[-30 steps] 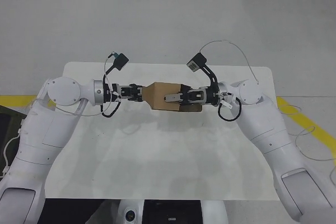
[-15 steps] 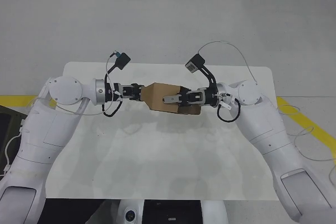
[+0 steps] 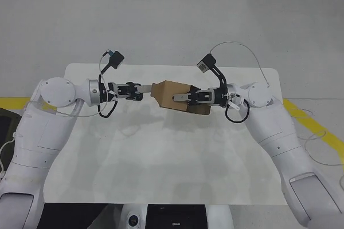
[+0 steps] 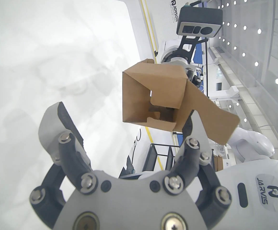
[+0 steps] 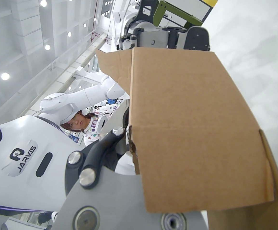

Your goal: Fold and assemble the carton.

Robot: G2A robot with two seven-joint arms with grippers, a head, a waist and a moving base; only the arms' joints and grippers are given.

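Carton (image 3: 167, 91) held over far edge of table (image 3: 160, 172), partly folded, wall pinched by right gripper (image 3: 176, 98); left gripper (image 3: 144, 94) spread wide, just beside its open end.

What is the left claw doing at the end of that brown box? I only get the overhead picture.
Observer: Its own wrist camera shows the left gripper wide open. The carton sits ahead of the fingers, not between them.
Visitor: So who is holding the box?
Observer: The right gripper. Its wrist camera shows one finger lying against the outside of a carton wall.
Visitor: Is the box closed yet?
Observer: No. Seen from the left wrist, the end facing that gripper is open. The flaps are only partly folded, and you can look into the hollow inside.
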